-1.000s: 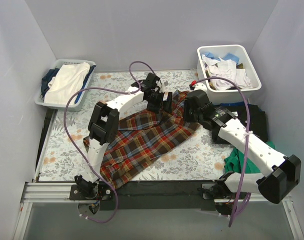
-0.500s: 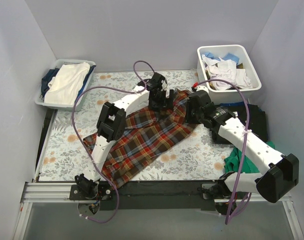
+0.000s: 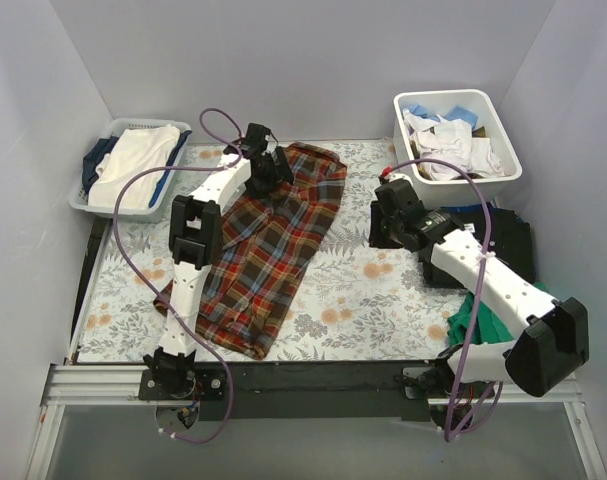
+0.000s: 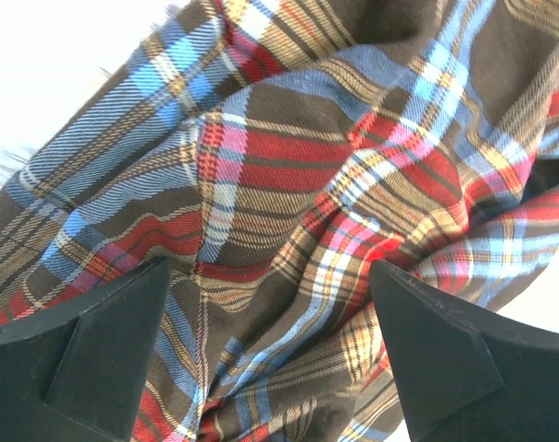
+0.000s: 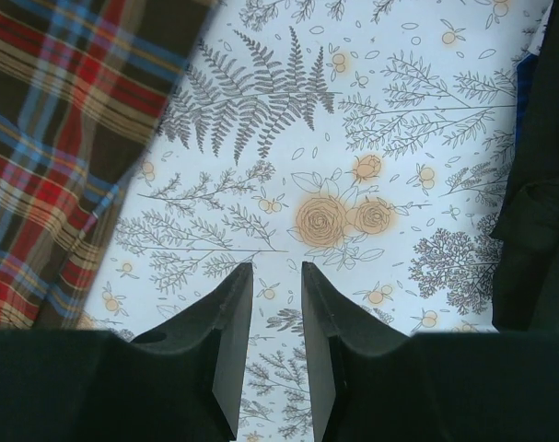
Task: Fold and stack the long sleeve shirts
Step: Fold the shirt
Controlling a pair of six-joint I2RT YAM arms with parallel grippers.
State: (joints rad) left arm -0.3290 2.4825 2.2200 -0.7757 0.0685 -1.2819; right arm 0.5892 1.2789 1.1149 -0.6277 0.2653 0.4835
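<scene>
The plaid long sleeve shirt (image 3: 273, 240) lies spread lengthwise on the table, from the back centre down to the front left. My left gripper (image 3: 266, 172) is over its far end with jaws wide open; in the left wrist view (image 4: 270, 267) rumpled plaid cloth (image 4: 288, 184) fills the space between them. My right gripper (image 3: 381, 232) hovers over bare table right of the shirt; its jaws (image 5: 276, 267) stand a narrow gap apart with nothing between. The shirt's edge (image 5: 58, 138) is to its left. Black folded garments (image 3: 503, 240) lie at the right, also in the right wrist view (image 5: 537, 184).
A white bin (image 3: 513, 165) of white and blue clothes stands at the back right. A basket (image 3: 88, 200) with a white garment sits at the back left. A green cloth (image 3: 473, 320) lies by the right arm. The table (image 3: 383, 290) has a floral cover.
The shirt's far end has swung left and toward the back with my left gripper, so the shirt now lies lengthwise. My right gripper is off the shirt, over bare table.
</scene>
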